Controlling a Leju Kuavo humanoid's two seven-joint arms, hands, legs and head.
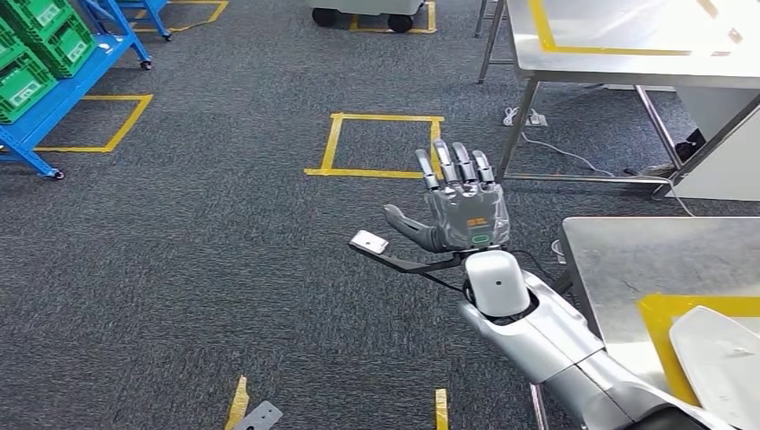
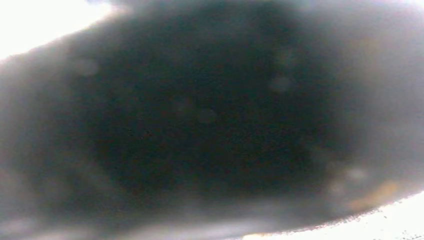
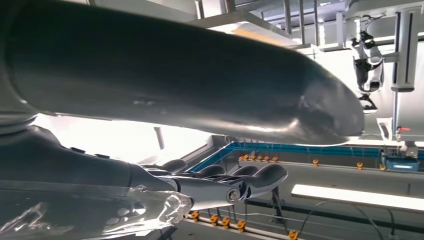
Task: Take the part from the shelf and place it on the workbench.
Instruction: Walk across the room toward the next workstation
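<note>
Right robot hand [image 1: 462,210] hovering open above the carpet, holding nothing.
White part [image 1: 717,354] is lying on the yellow-taped corner of the table [image 1: 618,260], just beside the right arm; the left robot hand's state I cannot tell, its wrist view being blurred.

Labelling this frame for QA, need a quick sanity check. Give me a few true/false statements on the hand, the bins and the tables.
1. The right hand is raised over the carpet with fingers spread, holding nothing. True.
2. Green bins sit on a blue shelf at upper left of the head view. True.
3. The yellow tape square on the floor has a box standing in it. False: only carpet inside it.
4. The metal workbench near the right arm is all bare steel. False: it carries a yellow tape outline and a white part.
5. The left wrist view gives a sharp look at the left hand. False: it is dark blur.
</note>
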